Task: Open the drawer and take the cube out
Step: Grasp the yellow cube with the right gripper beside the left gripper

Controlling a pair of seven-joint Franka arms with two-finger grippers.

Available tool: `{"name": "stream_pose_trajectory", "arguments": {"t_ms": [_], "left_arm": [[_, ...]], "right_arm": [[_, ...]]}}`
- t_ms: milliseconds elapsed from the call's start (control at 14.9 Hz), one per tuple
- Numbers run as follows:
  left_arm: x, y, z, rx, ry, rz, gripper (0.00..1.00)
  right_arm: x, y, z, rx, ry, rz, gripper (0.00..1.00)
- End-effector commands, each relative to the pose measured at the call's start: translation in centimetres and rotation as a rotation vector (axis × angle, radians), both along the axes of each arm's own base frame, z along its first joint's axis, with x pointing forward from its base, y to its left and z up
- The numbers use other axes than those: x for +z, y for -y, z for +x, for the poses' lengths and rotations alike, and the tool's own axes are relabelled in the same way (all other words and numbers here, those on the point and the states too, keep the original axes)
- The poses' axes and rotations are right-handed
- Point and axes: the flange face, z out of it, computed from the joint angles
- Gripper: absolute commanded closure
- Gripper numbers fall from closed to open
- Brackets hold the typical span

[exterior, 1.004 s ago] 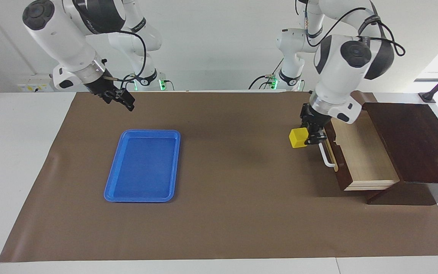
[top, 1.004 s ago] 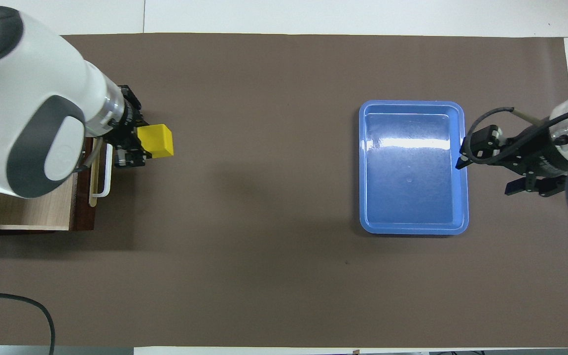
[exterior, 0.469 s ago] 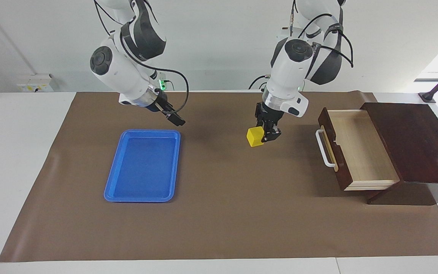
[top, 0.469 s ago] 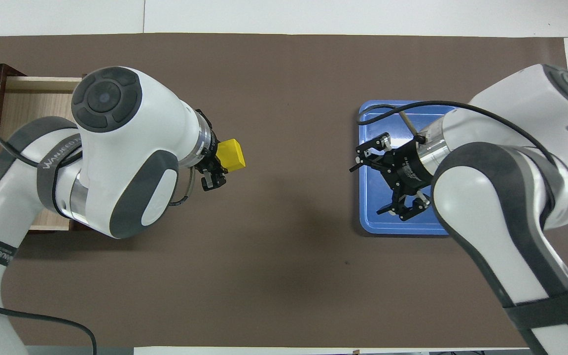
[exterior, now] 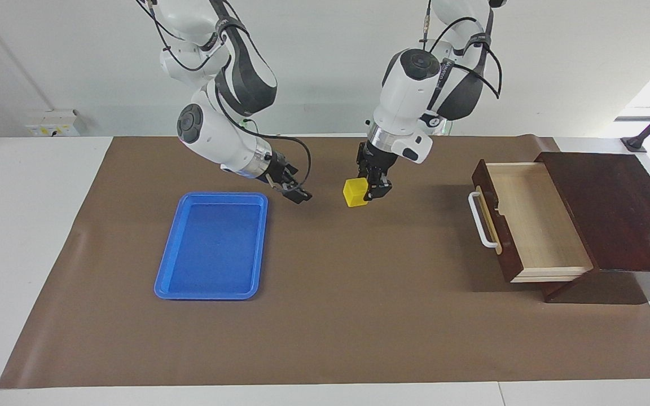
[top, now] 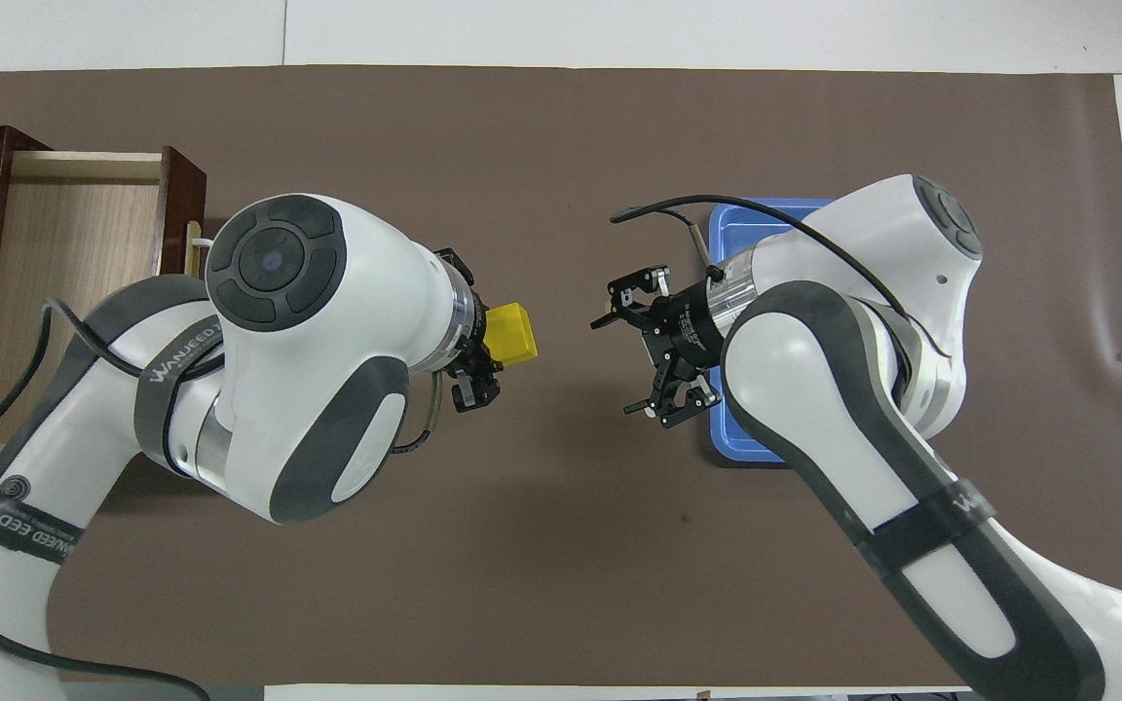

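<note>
- Clock directions follow the overhead view, with 12 o'clock pointing away from the robots.
- Nearest the robots, 2 white arms reach in over a brown mat (exterior: 325, 316) and meet above its middle.
- The left gripper (exterior: 371, 192) hangs over bare mat between the drawer and the tray. Its fingers are clamped on the cube (exterior: 355, 193), which is small, bright yellow and raised off the mat.
- The right gripper (top: 624, 362) hangs over the mat just beside the tray's edge. Its 2 fingers are spread wide and it holds nothing.
- The key relation is that the cube (top: 509, 335) lies at 9 o'clock from the right gripper, close to it but with a clear gap. The spread fingers point toward it. The cube has equal sides, so no long axis matters.
- This looks like a handover or a set-down, with the left arm carrying the cube.
- A blue tray (exterior: 212, 195) lies empty at 3 o'clock from the grippers.
- The drawer (exterior: 500, 237) stands pulled open at 9 o'clock. Its pale wood interior is bare and its white handle (exterior: 478, 220) faces the grippers.
- The cube is already out of the drawer.
</note>
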Motion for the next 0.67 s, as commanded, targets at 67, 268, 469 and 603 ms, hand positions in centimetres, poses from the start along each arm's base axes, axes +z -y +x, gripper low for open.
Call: {"name": "stream_pose_trajectory", "arguments": {"t_ms": [67,268,469,603], "left_arm": [[-0.3,0.2,-1.8,0.018,0.023,-0.029,1.00],[-0.7,0.7,-2.6,0.013,0.034,-0.034,1.00],[-0.9,0.4,-2.8,0.016,0.032,-0.031,1.00],[-1.0,0.5,-2.8,0.016,0.036,-0.034,1.00]], "right_arm": [[-1.9,-2.1,1.2,-0.063,-0.052,0.070,0.00],[-1.6,-3.5,1.8,-0.099,-0.037,0.088,0.00],[-0.5,-4.1,2.8,-0.133,-0.040,0.098,0.00],[-0.6,-5.3,2.2,-0.122,-0.047,0.095,0.00]]}}
